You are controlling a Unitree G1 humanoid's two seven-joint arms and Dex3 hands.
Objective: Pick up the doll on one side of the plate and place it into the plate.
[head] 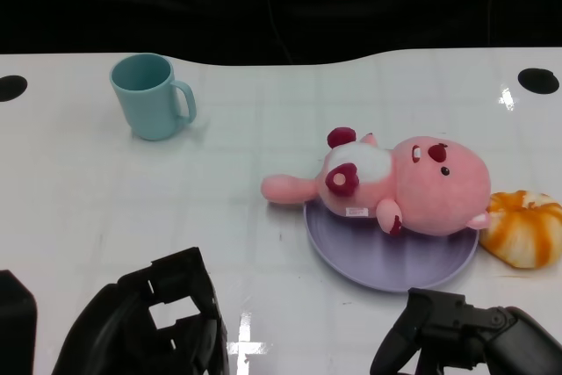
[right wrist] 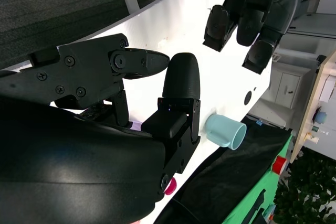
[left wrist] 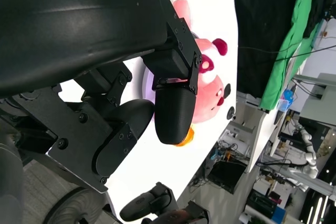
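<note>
Doll (head: 399, 183) lies across plate (head: 386, 256), legs overhanging rim at 9 o'clock. Both hands empty at near desk edge: left hand (head: 149, 327), right hand (head: 457, 340), fingers closed. Risk: a nudge tips overhanging doll off; orange toy (head: 525, 227) crowds 3 o'clock.

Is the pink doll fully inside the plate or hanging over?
Hanging over: the doll lies on its side, head over the plate, legs past its far-left rim.
</note>
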